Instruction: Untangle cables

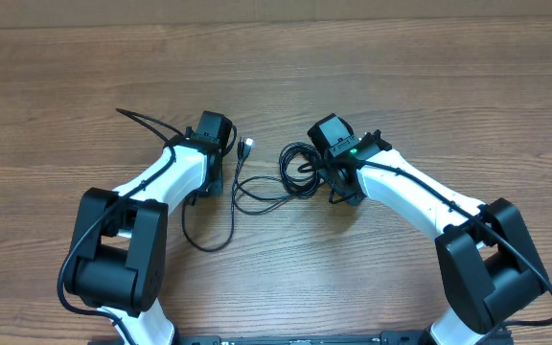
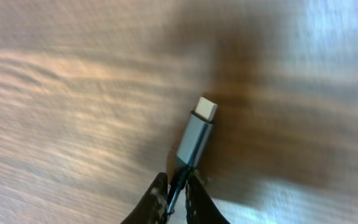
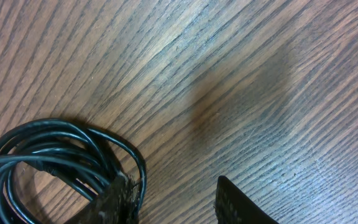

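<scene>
The left arm [image 1: 166,177] reaches forward from the near-left base over the table [image 1: 429,77], its wrist low and pointing away from the base. The left gripper [image 2: 177,186] is pinched together on a thin black cable [image 1: 247,196], right behind its silver plug [image 2: 197,134]. The plug sticks out beyond the fingertips, tilted up and to the right. From overhead, that cable trails back in loose loops between the two arms.

The right arm [image 1: 410,187] bends in from the near-right base toward the table's middle. The right gripper [image 3: 174,183] has its fingers standing apart above bare wood. The coil [image 3: 98,142], several turns of black cord, lies on the table against the left-hand finger. The wrist view cuts off low, so I cannot tell whether any strand runs between the fingers. Nothing appears gripped there.
</scene>
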Available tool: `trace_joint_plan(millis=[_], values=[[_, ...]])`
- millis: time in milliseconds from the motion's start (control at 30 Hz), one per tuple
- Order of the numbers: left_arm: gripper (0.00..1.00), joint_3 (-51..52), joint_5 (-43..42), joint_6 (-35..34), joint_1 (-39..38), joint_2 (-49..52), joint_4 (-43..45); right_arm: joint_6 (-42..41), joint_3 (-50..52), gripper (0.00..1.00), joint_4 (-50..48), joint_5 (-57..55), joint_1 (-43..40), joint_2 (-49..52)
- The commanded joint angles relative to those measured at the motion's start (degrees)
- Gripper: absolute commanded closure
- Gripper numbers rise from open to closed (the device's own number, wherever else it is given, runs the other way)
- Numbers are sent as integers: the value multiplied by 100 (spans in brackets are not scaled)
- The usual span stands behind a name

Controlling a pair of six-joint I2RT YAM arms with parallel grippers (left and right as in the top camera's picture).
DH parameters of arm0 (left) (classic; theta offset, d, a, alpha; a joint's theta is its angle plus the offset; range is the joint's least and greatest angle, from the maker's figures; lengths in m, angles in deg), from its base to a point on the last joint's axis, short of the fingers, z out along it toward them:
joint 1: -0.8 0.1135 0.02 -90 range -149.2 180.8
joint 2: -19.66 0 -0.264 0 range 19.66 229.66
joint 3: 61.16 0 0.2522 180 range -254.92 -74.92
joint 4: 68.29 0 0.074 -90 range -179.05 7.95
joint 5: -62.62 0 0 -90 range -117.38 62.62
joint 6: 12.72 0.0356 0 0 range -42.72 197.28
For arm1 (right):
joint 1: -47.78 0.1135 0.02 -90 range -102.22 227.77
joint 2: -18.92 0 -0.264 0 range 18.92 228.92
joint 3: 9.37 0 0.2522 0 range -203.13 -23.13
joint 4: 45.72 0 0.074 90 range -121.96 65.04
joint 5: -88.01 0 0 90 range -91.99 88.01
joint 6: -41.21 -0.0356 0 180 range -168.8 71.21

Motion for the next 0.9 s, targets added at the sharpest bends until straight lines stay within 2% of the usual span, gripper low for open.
trace_joint_plan(millis=[0,100,233,333,400,500,667,767,800,867], values=[[87,160,599,22,33,286,334,24,-61,59,-7,-59,-4,-85],[87,160,997,24,33,286,894,24,-61,59,-7,-59,-4,-85],[75,160,1119,79,44,286,1794,24,-61,59,-9,-59,-4,-85],[75,114,1119,496,61,280,2367,22,-61,59,-9,-59,-4,-85],[72,-116,1137,713,70,232,2326,24,-61,59,-9,-59,-4,-85],[55,-612,1224,730,68,87,1764,24,-61,59,-7,-59,-4,-85],[48,-1626,1073,-92,87,-133,-151,24,-61,58,-9,-59,-4,-85],[39,-1971,275,-433,153,-170,-1150,24,-61,55,-9,-59,-4,-85],[38,-1989,-70,-433,181,-170,-1342,24,-61,55,-9,-59,-4,-85],[48,-1945,-739,-581,262,-160,-1722,24,-61,54,-9,-59,-4,-85]])
